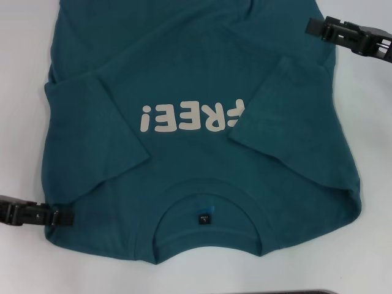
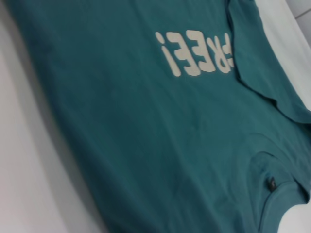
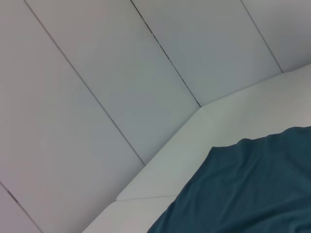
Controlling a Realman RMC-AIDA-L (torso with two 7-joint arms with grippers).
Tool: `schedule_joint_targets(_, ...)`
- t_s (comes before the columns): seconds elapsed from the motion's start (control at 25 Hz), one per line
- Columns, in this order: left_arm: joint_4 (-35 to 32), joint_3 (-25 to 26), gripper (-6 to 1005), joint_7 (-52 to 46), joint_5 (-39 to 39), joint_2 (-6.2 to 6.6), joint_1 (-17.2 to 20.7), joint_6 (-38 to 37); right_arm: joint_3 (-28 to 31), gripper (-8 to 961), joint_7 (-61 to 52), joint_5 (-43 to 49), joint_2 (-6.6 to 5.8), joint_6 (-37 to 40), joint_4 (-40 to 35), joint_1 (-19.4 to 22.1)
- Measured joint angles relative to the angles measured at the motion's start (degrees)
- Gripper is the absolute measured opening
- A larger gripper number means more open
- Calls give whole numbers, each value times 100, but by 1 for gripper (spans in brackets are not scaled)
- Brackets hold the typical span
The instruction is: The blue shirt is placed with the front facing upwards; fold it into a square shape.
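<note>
- Head view: shirt [image 1: 202, 122] lies front up on the white counter [image 1: 18, 37], collar nearest the robot, both sleeves already folded in over the chest. Cream lettering [image 1: 191, 116] reads "FREE!", upside down from here, its first letter partly hidden under a sleeve. A small black label [image 1: 203, 219] sits inside the neck; its print is too small to read.
- Head view: left tool [image 1: 61, 215] touches the shirt's near left edge by the shoulder; whether it pinches cloth I cannot tell. Right tool [image 1: 315, 27] is at the far right edge, over or just beside the fabric; its opening cannot be told either.
- Left wrist view: the same chest, lettering [image 2: 199, 53] and label [image 2: 272, 184] show; the cloth lies flat with soft creases. No fingers appear.
- Right wrist view: only a shirt edge [image 3: 252, 189] on the counter and a panelled wall [image 3: 97, 73].
- Handling, as I judge it: light, limp cotton that drapes and slides; take it by pinching edges or corners at hem and shoulder.
</note>
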State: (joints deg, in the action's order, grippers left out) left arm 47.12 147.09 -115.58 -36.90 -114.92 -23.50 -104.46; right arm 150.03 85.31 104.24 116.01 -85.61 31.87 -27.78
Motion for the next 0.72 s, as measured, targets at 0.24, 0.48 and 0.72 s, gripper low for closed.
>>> schedule_joint_targets(0.24, 0, 11, 858, -40, 4, 43, 114, 118, 0, 945, 6, 0, 0, 16, -6, 0)
schedule_joint_targets(0.48, -1, -3, 859, -43, 45, 54, 151, 127, 0, 945, -3, 0, 0, 19, 1, -4)
schedule_joint_targets(0.72, -1, -2, 858, -40, 139, 57, 165, 93, 0, 945, -6, 0, 0, 15, 4, -8)
